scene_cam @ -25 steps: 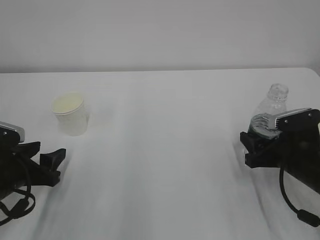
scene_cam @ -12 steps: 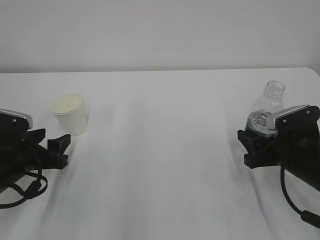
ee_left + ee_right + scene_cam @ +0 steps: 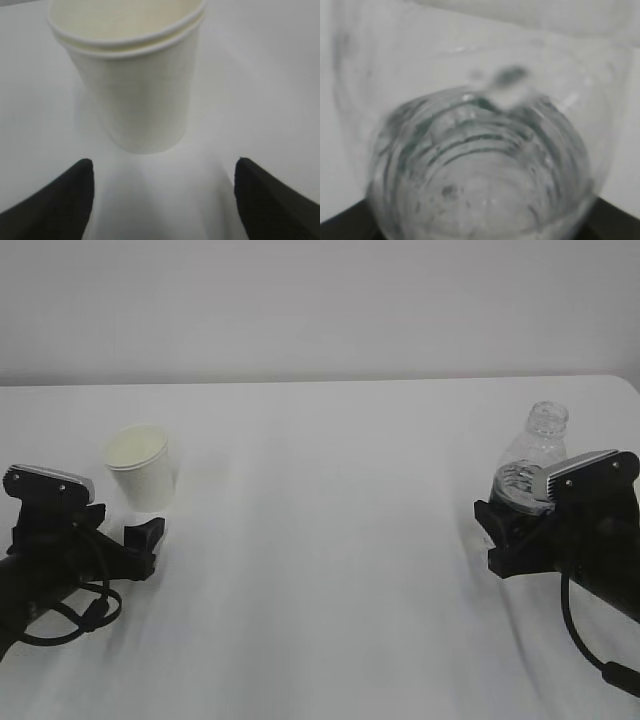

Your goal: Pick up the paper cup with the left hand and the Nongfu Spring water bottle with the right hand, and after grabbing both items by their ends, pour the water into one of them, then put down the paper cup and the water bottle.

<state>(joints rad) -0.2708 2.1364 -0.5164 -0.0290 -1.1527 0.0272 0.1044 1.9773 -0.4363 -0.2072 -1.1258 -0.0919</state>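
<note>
Here the cup point(image 3: 142, 466) stands upright on the left of the white table point(image 3: 330, 540), its cream inside showing nothing in it. The left hand point(image 3: 148, 537) sits low just before it, jaws spread wide, the fingertips point(image 3: 65, 200) short of the cup's base and not touching. On the right, the bottle point(image 3: 535, 455) leans, capless, its lower body clamped in the right hand point(image 3: 500, 530); water point(image 3: 485, 165) shows through the ribbed plastic. A plain pale wall point(image 3: 320, 310) runs behind.
</note>
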